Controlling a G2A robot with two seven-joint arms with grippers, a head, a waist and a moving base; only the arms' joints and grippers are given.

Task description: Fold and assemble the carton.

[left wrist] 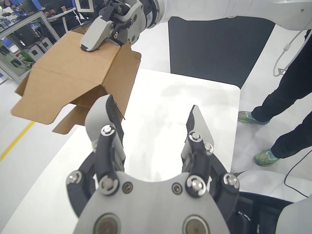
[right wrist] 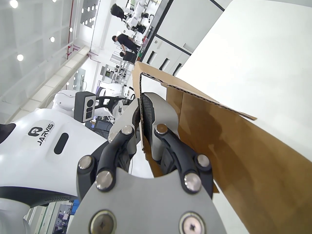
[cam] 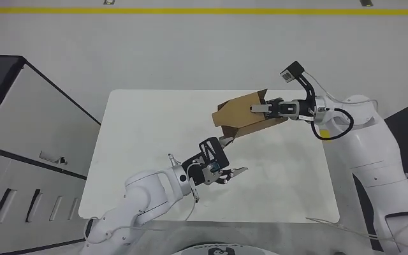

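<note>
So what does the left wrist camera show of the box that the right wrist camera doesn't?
Left wrist view adds: the carton seen from outside, its loose flaps hanging open, the open, empty left gripper near a lower flap, and the right gripper clamped on an upper edge. Right wrist view adds: a close look at the corrugated wall pinched between that gripper's pads, and a cabinet beyond the table. Both share: the brown carton, the white table and the right gripper's hold on the carton.
</note>
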